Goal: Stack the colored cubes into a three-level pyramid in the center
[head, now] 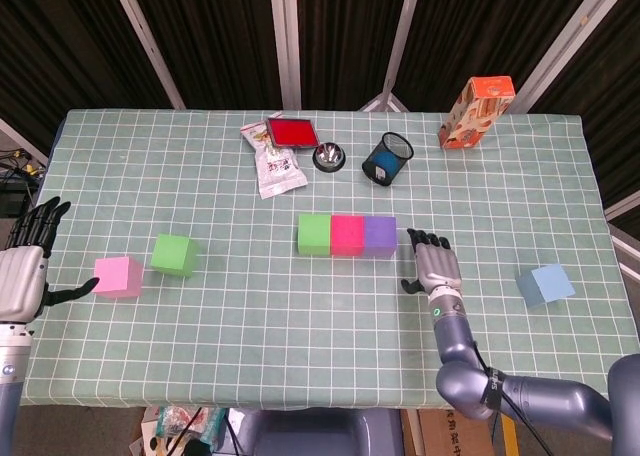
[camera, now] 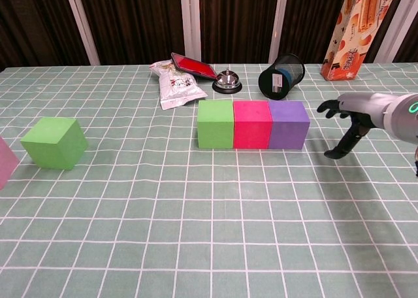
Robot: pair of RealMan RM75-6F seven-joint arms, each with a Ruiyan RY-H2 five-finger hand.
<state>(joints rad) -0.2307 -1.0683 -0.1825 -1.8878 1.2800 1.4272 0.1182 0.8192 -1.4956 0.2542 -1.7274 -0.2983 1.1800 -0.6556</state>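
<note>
Tabletop (head: 300, 306): purple cube (head: 380, 235) just left of R hand (head: 434, 267)

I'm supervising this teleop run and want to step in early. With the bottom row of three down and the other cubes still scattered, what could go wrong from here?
1. The green cube and pink cube lie far left, the light blue cube far right; each needs a long carry, so a slip is possible.
2. The right hand sits open close to the purple cube; a stray motion could nudge the row.
3. The upper cubes must straddle seams; off-centre placement may tip them.
</note>
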